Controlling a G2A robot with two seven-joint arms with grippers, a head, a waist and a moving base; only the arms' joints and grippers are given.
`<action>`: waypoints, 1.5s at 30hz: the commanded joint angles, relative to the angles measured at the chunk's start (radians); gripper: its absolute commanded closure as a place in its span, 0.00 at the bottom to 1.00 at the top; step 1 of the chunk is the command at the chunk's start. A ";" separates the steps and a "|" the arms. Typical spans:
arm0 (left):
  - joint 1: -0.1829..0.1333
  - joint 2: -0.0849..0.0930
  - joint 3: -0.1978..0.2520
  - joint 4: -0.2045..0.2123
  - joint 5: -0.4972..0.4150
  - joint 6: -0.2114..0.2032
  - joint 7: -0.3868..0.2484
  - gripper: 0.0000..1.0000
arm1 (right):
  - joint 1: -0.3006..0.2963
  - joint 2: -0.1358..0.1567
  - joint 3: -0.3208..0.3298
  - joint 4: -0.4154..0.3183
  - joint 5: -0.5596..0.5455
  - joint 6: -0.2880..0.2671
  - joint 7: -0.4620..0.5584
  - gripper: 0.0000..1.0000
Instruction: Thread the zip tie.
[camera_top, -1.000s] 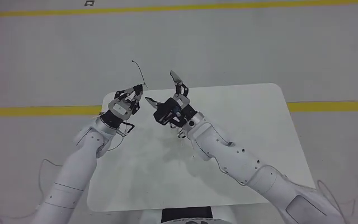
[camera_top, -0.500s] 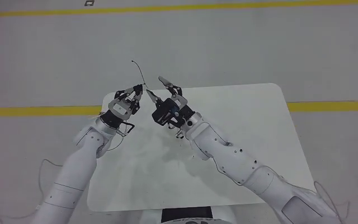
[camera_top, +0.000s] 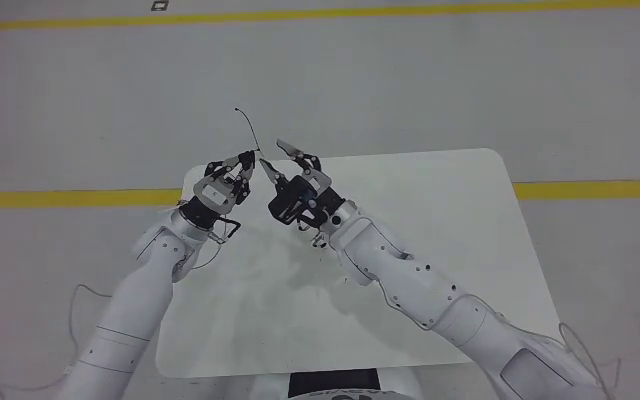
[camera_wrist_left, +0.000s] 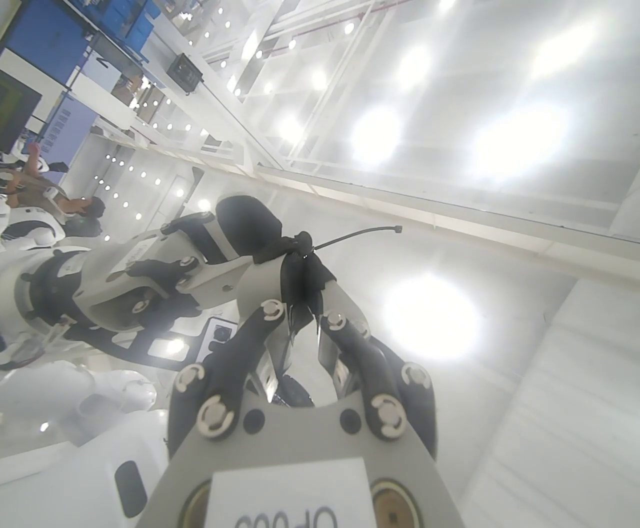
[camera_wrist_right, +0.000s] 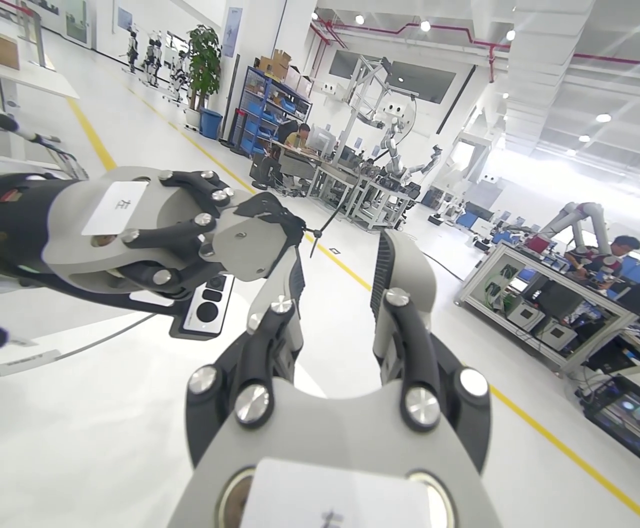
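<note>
Stickers are showing on both tools. A white sticker (camera_wrist_right: 115, 207) with one printed character is sitting on the flank of the left gripper (camera_wrist_right: 295, 225). A base label (camera_wrist_right: 340, 495) on the right gripper (camera_wrist_right: 340, 250) is being cut off by the picture's edge, so I am leaving its print alone.

I am watching the left gripper clenching the thin black zip tie (camera_top: 247, 125) just past the far left corner of the table (camera_top: 440, 220). The strap is curving away from the table, out over the floor, with a small block at its free end. The stretch inside the clamped pads is hiding from me.

The right gripper is hanging released, jaws partly open, over that same table corner, just beside the left fingertips. I am not making out whether one of its fingers is touching them or the tie.
</note>
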 joint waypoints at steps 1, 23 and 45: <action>0.000 0.000 0.000 0.000 0.000 0.000 0.000 1.00 | 0.001 -0.001 -0.001 0.001 0.000 -0.001 -0.002 0.75; 0.000 0.000 0.000 0.000 0.000 0.000 0.000 1.00 | 0.015 -0.009 -0.013 0.019 0.000 -0.014 -0.005 0.78; 0.000 0.000 0.000 0.000 0.000 0.000 0.000 1.00 | 0.025 -0.018 -0.024 0.040 0.000 -0.009 -0.015 1.00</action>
